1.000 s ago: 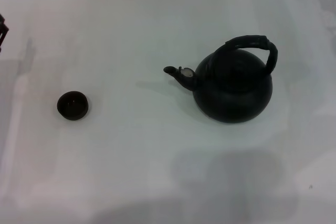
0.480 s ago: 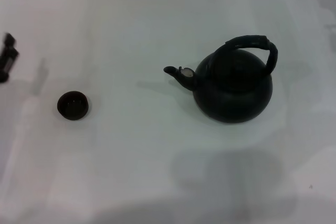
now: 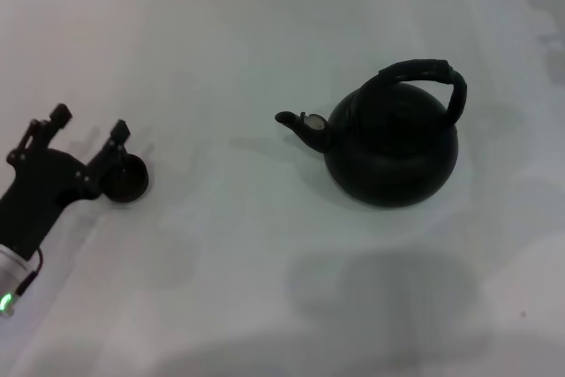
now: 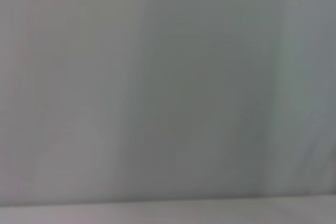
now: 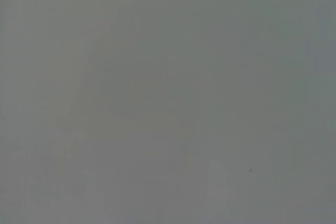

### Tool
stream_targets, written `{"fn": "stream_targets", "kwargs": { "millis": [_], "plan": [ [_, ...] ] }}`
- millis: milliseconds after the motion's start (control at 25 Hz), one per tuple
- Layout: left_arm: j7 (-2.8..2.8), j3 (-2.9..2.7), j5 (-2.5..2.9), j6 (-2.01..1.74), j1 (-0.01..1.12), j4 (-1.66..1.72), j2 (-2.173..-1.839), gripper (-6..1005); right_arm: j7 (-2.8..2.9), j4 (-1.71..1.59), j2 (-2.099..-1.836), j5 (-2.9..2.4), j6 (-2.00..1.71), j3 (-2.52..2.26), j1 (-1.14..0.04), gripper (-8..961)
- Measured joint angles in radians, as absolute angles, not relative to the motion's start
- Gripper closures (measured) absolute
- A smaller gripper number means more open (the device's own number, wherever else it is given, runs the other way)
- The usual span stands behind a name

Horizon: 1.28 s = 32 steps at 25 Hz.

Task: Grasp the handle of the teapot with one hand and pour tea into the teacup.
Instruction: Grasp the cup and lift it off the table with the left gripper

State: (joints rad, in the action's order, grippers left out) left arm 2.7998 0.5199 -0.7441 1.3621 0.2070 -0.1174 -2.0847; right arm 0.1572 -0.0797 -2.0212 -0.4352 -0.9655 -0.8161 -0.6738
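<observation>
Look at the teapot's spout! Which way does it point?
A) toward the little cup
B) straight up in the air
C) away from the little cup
A: in the head view the teapot has its spout sticking out toward the robot's left, where the teacup sits beside the left gripper with its fingers spread.

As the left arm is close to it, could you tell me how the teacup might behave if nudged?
The teacup looks small and low, so it would probably slide on the smooth table rather than tip. It seems light, so the left gripper, jaws open beside it, could easily displace it.
</observation>
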Motion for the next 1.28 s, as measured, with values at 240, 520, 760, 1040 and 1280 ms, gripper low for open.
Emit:
{"fn": "stream_targets", "kwargs": {
  "millis": [240,520,760,1040,1280],
  "plan": [
    [2.801,0.519,-0.714,1.361,0.175,-0.122,-2.085,139,0.155,-0.08,-2.022,-0.437,-0.964,-0.816,-0.676,124],
    [2.802,0.518,-0.643,1.353,0.172,-0.113,-2.081,140,0.154,-0.08,-2.022,-0.436,-0.955,-0.816,-0.676,124],
    [2.822,0.518,-0.633,1.341,0.174,-0.111,-2.082,139,0.153,-0.08,-2.022,-0.434,-0.954,-0.816,-0.676,125],
    [2.824,0.518,-0.636,1.334,0.176,-0.107,-2.081,145,0.153,-0.08,-2.022,-0.432,-0.954,-0.816,-0.676,125],
    [2.824,0.519,-0.632,1.318,0.181,-0.098,-2.08,161,0.153,-0.08,-2.022,-0.431,-0.954,-0.816,-0.678,125]
  ]
}}
